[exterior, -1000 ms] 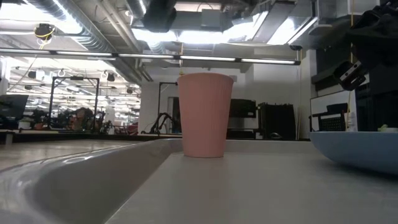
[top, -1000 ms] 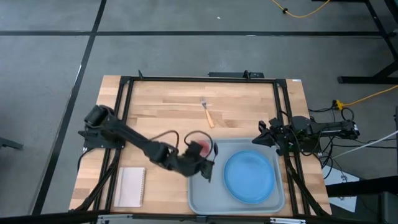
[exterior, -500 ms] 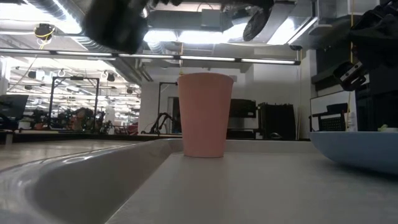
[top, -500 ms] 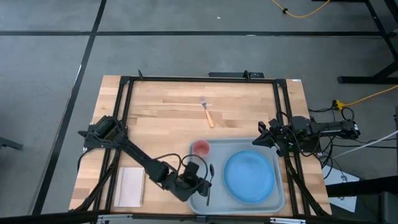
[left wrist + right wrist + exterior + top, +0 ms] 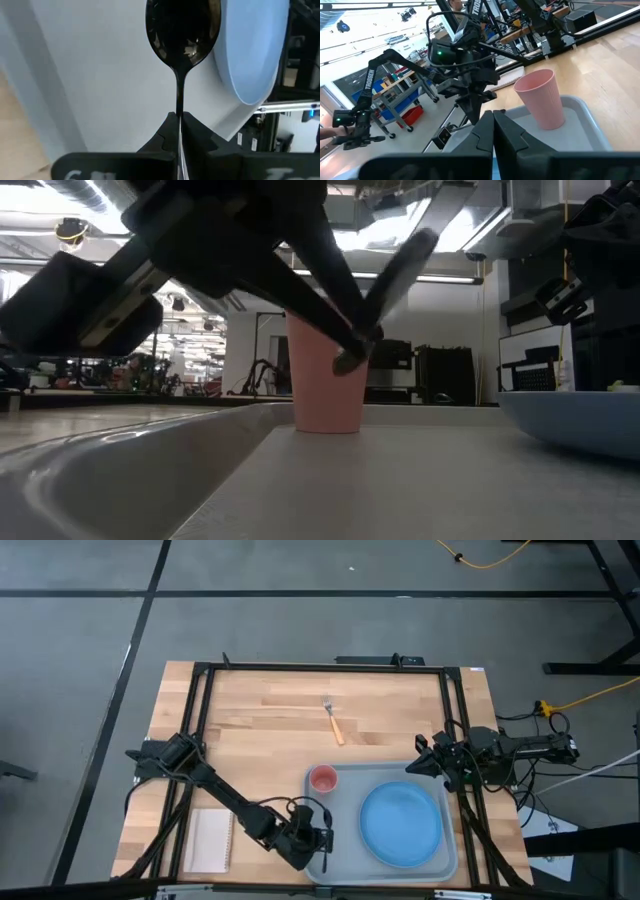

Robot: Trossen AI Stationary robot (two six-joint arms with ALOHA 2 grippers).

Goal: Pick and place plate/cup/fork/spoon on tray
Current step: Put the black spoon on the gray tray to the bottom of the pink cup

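Note:
My left gripper (image 5: 318,837) is shut on the dark spoon (image 5: 182,30) above the left part of the grey-blue tray (image 5: 380,865); the low view also shows it (image 5: 350,350) over the tray floor. The light-blue plate (image 5: 400,823) lies in the tray's right part. The pink cup (image 5: 323,778) stands upright on its base in the tray's far left corner. The orange-handled fork (image 5: 333,722) lies flat on the wood farther back. My right gripper (image 5: 418,766) is shut and empty at the tray's far right corner. My left gripper pinches the spoon's thin handle (image 5: 179,107) between its two fingers. The handle runs along the fingers and the bowl sticks out past the fingertips. In the low view the fingers slant down from above and the spoon (image 5: 400,275) is tilted, clear of the tray floor.
A small white notepad (image 5: 212,840) lies on the wood left of the tray, near the front edge. A black frame (image 5: 320,667) runs around the tabletop. Bare wood lies across the table's far and left parts.
My left gripper has carried the spoon away from the cup toward the table's near edge, along the tray's left part, and has come down into the low view. The cup, plate and fork have stayed where they were.

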